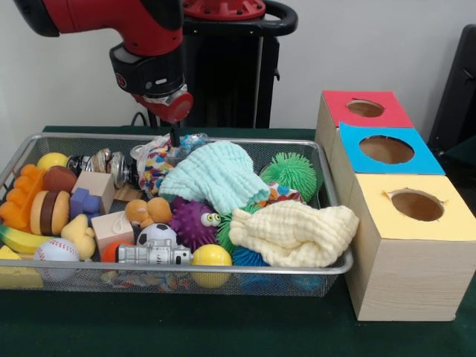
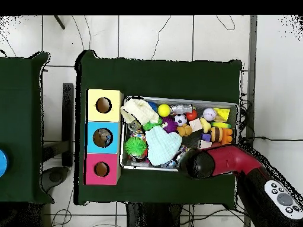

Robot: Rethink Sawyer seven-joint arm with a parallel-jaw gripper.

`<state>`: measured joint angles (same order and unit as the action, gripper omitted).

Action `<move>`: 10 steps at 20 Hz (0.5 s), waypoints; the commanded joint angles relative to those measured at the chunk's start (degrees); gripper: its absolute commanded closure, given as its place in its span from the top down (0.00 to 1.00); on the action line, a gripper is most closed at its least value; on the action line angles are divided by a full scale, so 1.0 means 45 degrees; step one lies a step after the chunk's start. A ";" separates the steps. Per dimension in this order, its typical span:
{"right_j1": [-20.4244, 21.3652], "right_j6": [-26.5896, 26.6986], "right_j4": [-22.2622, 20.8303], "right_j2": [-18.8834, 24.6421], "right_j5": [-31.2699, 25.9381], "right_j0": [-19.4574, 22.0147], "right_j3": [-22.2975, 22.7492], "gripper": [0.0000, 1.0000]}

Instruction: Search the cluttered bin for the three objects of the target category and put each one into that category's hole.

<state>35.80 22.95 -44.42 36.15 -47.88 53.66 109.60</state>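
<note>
I've got gripper [image 1: 175, 137] over bin [image 1: 336, 268] far edge, tip thin, open/closed can't tell | target cat. unknown; balls lie nearer cam from tip, e.g. baseball [image 1: 56, 250] | holes [image 1: 387, 149] off to bin's side, apart

The arm [image 1: 111, 18] is glossy red with a black wrist collar (a small red sticker on it), a red rounded cap and a thin dark tool [image 1: 175, 136].

- Legible text, labels, brands, numbers: none that I can read in either view.
- Toys, boxes and my arm: no readable markings visible.
</note>
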 commanded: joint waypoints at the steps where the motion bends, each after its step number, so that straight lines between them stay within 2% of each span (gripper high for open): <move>1: 0.0176 0.0220 -0.0550 0.0364 -0.0581 -0.0189 0.0197 1.00; 5: -0.0286 0.0505 -0.0676 0.0663 0.0146 0.0129 0.0145 1.00; 10: -0.0153 0.0904 -0.0403 0.0765 -0.0248 0.0492 0.0265 1.00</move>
<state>36.04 22.95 -44.42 36.25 -47.87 53.90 109.67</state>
